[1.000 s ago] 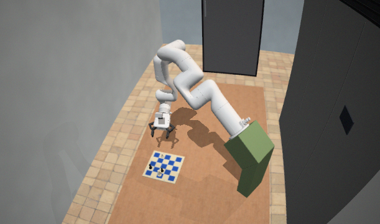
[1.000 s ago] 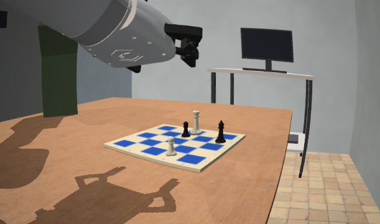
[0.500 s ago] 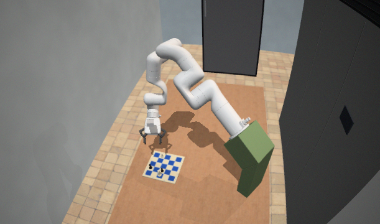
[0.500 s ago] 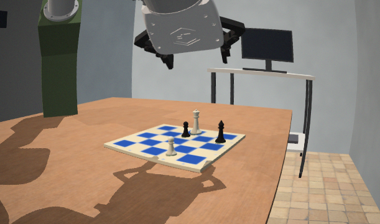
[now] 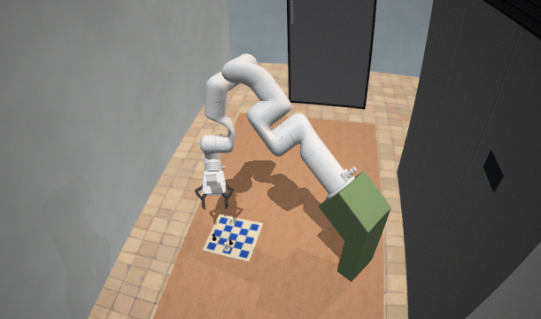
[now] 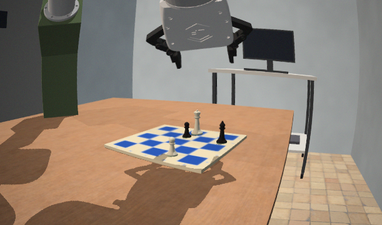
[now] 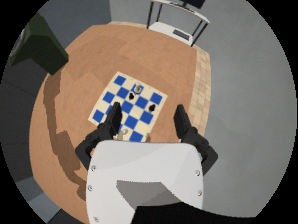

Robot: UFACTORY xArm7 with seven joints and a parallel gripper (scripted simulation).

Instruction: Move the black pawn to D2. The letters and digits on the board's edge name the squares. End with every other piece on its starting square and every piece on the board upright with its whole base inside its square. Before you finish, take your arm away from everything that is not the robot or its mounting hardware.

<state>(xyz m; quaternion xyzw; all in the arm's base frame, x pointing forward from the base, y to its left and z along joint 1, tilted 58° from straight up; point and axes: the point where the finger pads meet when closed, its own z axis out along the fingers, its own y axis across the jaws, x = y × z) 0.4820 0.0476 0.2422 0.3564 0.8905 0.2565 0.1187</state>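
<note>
The black pawn (image 6: 186, 130) (image 5: 230, 242) (image 7: 131, 96) stands upright on the blue and cream chessboard (image 6: 125, 144) (image 5: 253, 228) (image 7: 101, 107), just beside the white queen (image 6: 196, 123) (image 5: 226, 248) (image 7: 137, 87). A black bishop (image 6: 221, 132) (image 5: 214, 237) (image 7: 153, 106) and a white pawn (image 6: 171, 147) (image 5: 230, 220) also stand upright on the board. My gripper (image 6: 204, 62) (image 5: 214, 205) (image 7: 148, 109) is open and empty. It hangs high above the board's edge near the white pawn, pointing down.
The board lies on a wooden table (image 6: 84, 175) (image 5: 297, 275). The arm's green base (image 5: 356, 221) (image 6: 59, 62) stands on the table's far side. A small desk with a monitor (image 6: 269, 47) stands off the table.
</note>
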